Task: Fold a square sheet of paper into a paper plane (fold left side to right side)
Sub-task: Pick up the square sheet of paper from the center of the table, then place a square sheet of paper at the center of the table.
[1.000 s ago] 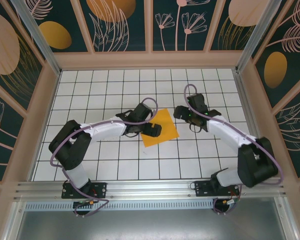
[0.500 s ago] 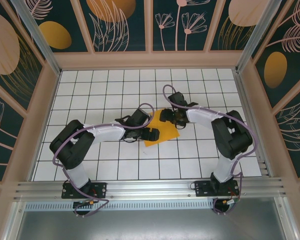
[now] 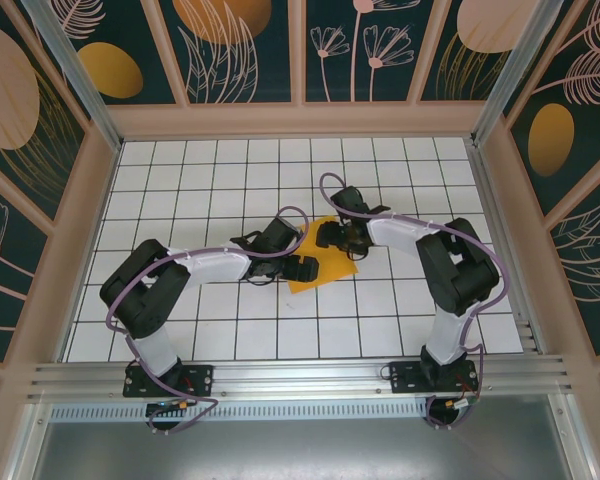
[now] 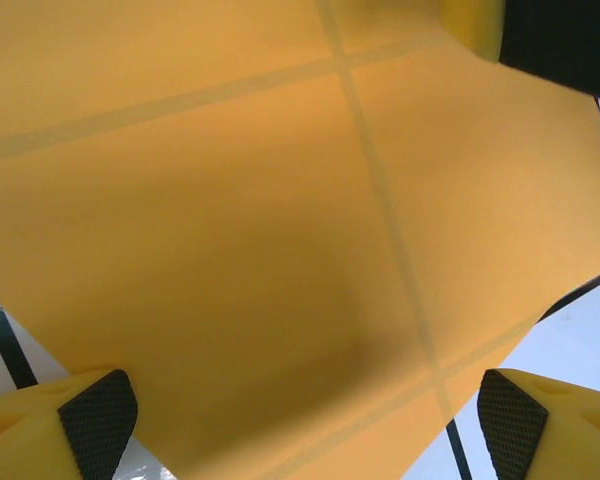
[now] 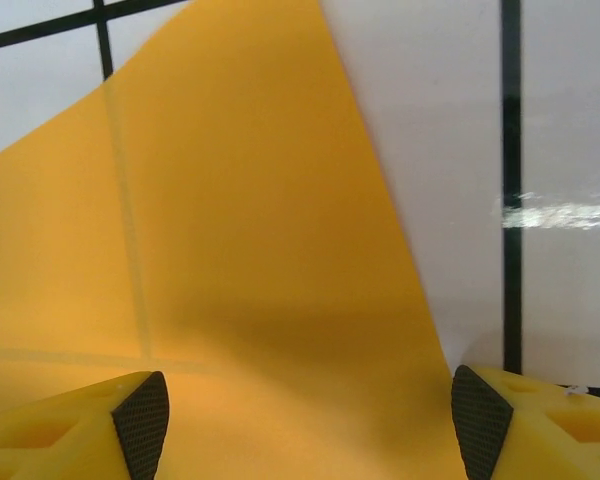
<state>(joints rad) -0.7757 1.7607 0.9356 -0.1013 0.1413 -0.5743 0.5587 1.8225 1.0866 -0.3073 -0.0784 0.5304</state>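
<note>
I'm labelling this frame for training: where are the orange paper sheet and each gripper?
square sheet of paper (image 3: 334, 268): top view, its bare near-right part.
left gripper (image 4: 305, 428): left wrist view, midway between fingertips.
right gripper (image 5: 310, 420): right wrist view, midway between fingertips.

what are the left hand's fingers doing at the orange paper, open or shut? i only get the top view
Observer: Open. In the left wrist view the left hand has its fingers spread wide, and the square sheet of paper lies under the gap between them with nothing pinched.
Operator: ok and the right hand, is it on the sheet or off it
Observer: Half and half. In the right wrist view the right hand is also open and straddles the sheet's slanted edge. One finger is over orange and the other is over the white tile.
</note>
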